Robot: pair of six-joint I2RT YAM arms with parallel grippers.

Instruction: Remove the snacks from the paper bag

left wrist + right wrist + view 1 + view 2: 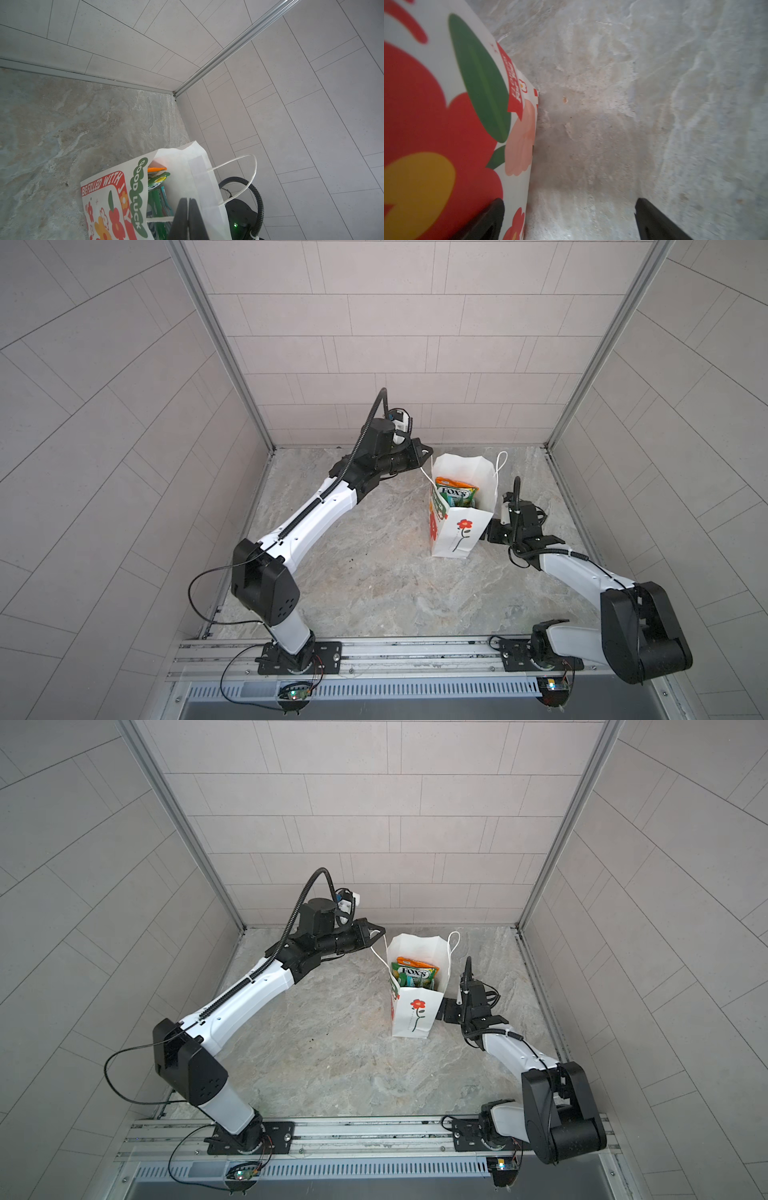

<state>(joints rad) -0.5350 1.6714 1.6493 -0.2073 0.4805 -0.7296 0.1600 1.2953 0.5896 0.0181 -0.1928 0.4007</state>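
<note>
The white paper bag (462, 533) (415, 1017) stands upright at the back middle of the table, its mouth open. The snacks (457, 492) (415, 973) stand inside it: a green-yellow FOX'S packet in front and an orange edge behind, also seen in the left wrist view (158, 197). My left gripper (422, 457) (188, 201) is at the bag's far left top corner, shut on its white cord handle (160, 219). My right gripper (489, 531) (569, 209) is open, low against the bag's right side panel (429, 108), one finger touching the paper.
The second cord handle (500, 464) loops free at the bag's far right corner. Tiled walls close the back and both sides. An aluminium rail (374, 655) runs along the front edge with both arm bases on it.
</note>
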